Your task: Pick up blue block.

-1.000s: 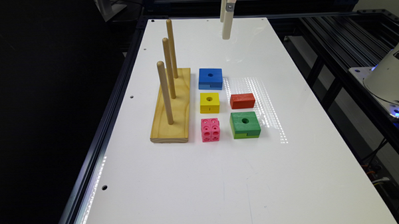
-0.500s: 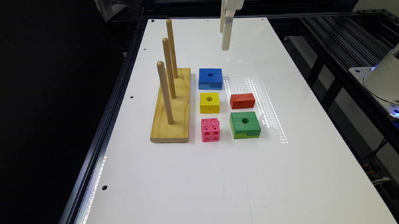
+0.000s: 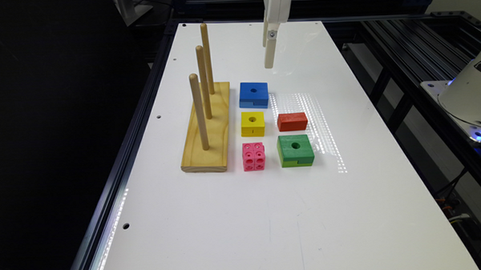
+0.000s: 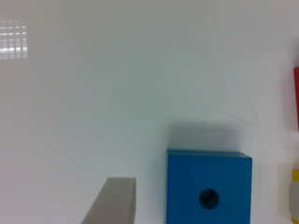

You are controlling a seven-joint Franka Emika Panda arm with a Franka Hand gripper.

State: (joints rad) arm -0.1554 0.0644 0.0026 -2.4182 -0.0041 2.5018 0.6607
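Blue painted wooden rectangular block (image 3: 254, 94) rests on white bench (image 3: 267, 214), beside the peg stand (image 3: 206, 128). Gripper (image 3: 268, 50) hangs above, apart; jaws are open. Likely light, rigid, smooth; grip opposite flat sides.

Open above blue block (image 3: 253, 94); bare table (image 3: 301, 48) behind, yellow block (image 3: 252, 123) close in front, pegs (image 3: 201, 80) alongside.
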